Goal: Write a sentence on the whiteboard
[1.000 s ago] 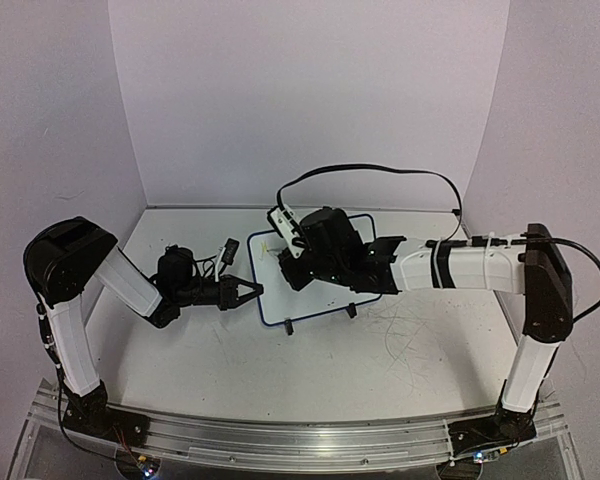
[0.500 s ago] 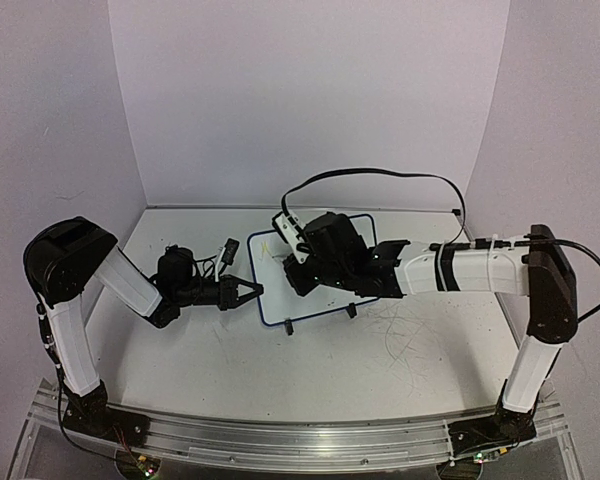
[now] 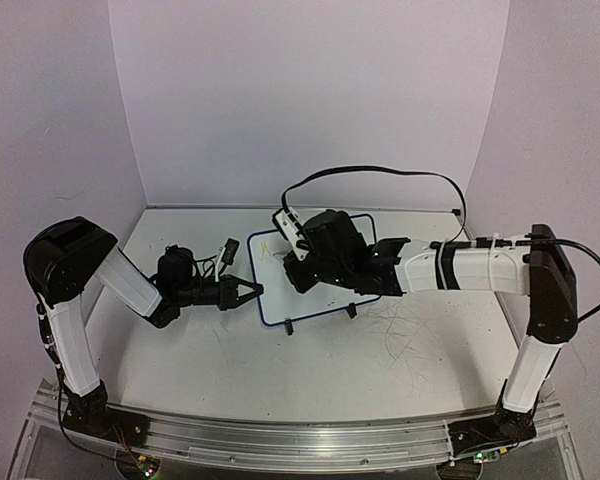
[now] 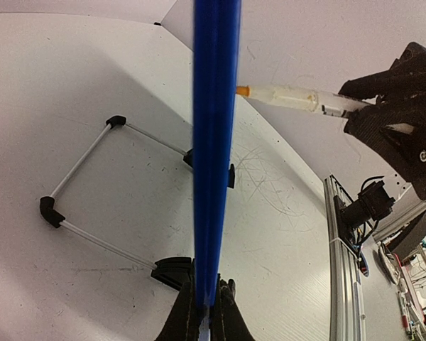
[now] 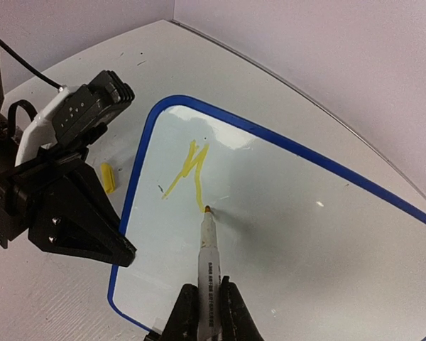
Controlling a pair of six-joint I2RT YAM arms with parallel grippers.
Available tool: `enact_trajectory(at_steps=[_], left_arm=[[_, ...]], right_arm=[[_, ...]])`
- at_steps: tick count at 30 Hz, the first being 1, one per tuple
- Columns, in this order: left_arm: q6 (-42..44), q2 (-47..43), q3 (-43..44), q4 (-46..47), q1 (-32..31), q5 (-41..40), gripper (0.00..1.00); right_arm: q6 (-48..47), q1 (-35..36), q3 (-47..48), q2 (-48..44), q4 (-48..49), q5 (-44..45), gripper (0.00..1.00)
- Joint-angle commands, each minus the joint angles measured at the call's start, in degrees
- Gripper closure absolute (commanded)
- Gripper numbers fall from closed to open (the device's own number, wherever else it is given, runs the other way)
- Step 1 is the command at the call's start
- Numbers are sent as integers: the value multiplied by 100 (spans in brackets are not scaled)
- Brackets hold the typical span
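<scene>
Pale walls enclose a scuffed white bench (image 3: 310,370); the whiteboard (image 3: 272,292) stands near the bench centre on two black feet (image 3: 290,326), tilted back, its blue frame facing the arms. Left fingers (image 4: 207,305) are narrow, pinched on the frame at the whiteboard's left edge; in the left wrist view the frame runs as a blue bar straight up from between them. Right fingers (image 5: 207,302) are narrow, clamped on a marker (image 5: 208,249); the right wrist hangs over the whiteboard's upper middle. The marker tip touches the white surface; the sentence (image 5: 188,170) is a single yellow zigzag stroke in the upper left of the whiteboard, its lower end meeting the tip. A small yellow piece (image 5: 108,177) lies on the bench just beside the left frame.
</scene>
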Motion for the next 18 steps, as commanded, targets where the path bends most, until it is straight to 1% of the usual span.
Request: enact_trajectory(at_steps=[1,14,18], left_arm=[[87,-159,119,-136,-2,76,100],[112,-170,113,-165,-2,74,100],[120,-175,98,-168,-2,58,100]], right_arm=[[-61,-69,330,54,14,400,100],[-122,-238,667,210,14,417,100],[-113,-232,625,102,14,263,100]])
